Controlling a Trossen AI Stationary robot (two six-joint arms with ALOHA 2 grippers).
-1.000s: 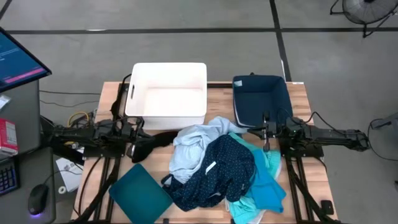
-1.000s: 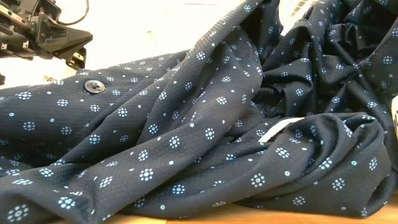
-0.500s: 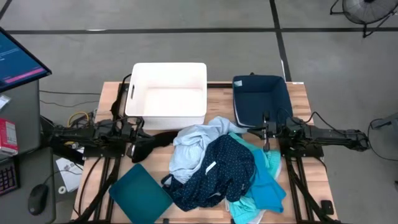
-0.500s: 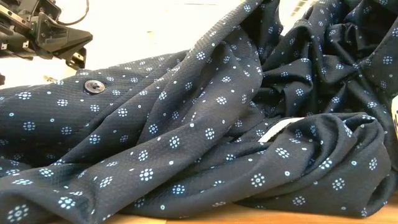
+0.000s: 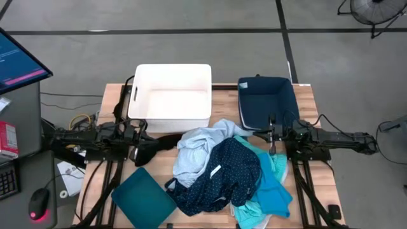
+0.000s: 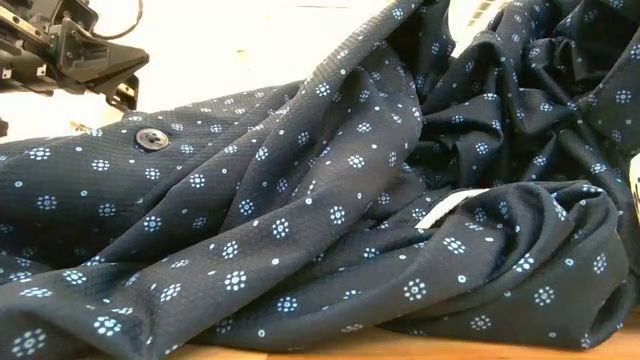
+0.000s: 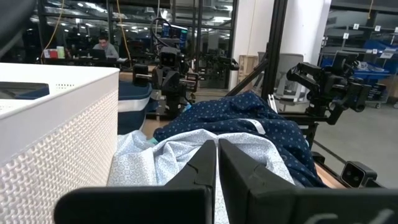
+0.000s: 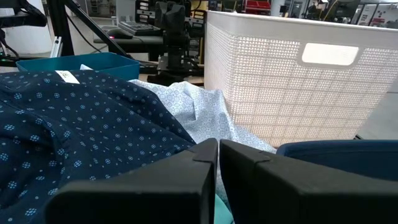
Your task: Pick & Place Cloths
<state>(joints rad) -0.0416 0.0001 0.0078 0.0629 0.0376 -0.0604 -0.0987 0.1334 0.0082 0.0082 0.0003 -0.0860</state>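
A heap of soft fabric cloths lies on the wooden slatted table [image 5: 318, 102], near its front middle. On top is the navy garment with white dots [image 5: 219, 172]; a pale blue patterned garment [image 5: 194, 152] lies against it on the side nearer the bins, and turquoise fabric [image 5: 273, 187] spreads out toward the right arm. A strip of black cloth [image 5: 166, 140] shows just in front of the rigid white plastic bin [image 5: 172, 95]. Beside that bin stands a dark navy rectangular basket [image 5: 267, 102], and a dark teal square tub [image 5: 145, 194] sits at the table's front left corner, apart from the heap.

From above, the left gripper [image 5: 141, 151] is held up at the left of the heap, near the black strip, and the right gripper [image 5: 272, 141] is held up at the heap's right, in front of the navy basket. Neither holds fabric.

The wrist views add what the overhead one cannot: the left gripper [image 7: 217, 155] has its two dark fingers pressed together with only a hairline seam between them, and the right gripper [image 8: 219, 152] looks the same. The low view is filled almost wholly by the dotted navy garment [image 6: 330, 220], showing a dark button [image 6: 151, 138] and a white label [image 6: 450, 208]; the arm at its upper corner is the left one.
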